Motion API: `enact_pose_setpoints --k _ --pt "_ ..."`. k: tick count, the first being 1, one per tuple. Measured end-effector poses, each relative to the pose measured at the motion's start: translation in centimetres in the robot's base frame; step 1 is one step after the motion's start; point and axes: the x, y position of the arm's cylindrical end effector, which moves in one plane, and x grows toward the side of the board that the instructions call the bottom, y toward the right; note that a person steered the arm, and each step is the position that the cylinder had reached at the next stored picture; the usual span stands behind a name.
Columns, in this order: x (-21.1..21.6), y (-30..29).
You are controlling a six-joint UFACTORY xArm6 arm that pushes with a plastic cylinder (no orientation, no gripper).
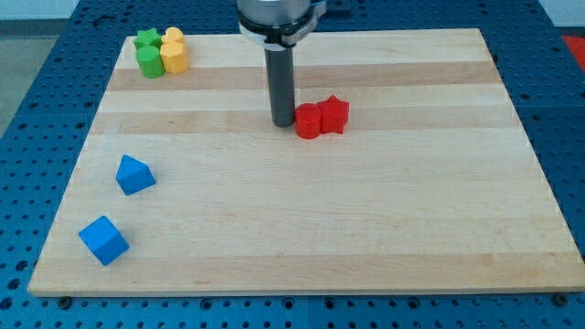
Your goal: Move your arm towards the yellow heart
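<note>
Plainly, the desk [384, 238] was the biggest thing there, a pale wooden board holding every block; no container stood on it. My tip [282, 122] rested just left of the red cylinder [308, 122] and red star [335, 113]. No gripper existed to be open or closed. Two blue blocks [134, 175] [103, 239] sat near left. The yellow heart [174, 38] lay far left, packed against a yellow hexagon [175, 58], green star [146, 40] and green cylinder [150, 61]; I judged a hasty approach would scatter them.
</note>
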Motion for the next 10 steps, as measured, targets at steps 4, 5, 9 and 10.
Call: enact_pose_setpoints --k 4,5,9,10 --pt "0.0 -7.6" --pt "-1.6 -13.8" --pt "-19.5 -12.7" --pt "-19.6 -13.3"
